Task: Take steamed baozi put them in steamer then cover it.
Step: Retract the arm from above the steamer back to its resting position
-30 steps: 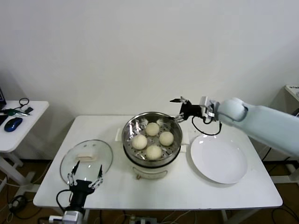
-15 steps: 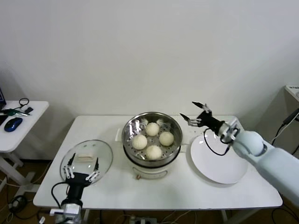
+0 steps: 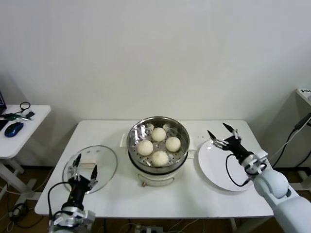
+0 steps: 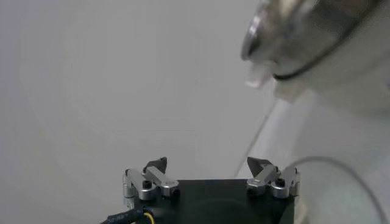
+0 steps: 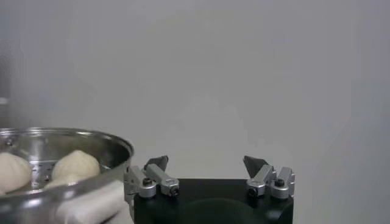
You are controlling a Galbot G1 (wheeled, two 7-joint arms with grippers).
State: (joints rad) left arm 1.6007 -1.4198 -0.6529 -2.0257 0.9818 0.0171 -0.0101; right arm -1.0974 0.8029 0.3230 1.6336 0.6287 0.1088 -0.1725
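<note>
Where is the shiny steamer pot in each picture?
Head view: the steamer sits mid-table, four baozi inside.
Left wrist view: its rim shows at one corner, far off.
Right wrist view: its rim shows close by, baozi inside.
Shared landmark: the steamer's metal rim.

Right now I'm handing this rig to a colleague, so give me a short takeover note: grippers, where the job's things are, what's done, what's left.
Left gripper: open, empty, over the near edge of the glass cover.
Right gripper: open, empty, above the far edge of the white plate.
All four baozi sit in the steamer at the table's centre; the plate holds none.
The cover lies flat on the table to the left of the steamer, handle up.
Done: loading the baozi.
Left: grasp the cover, probably with the left gripper, and set it on the steamer.
</note>
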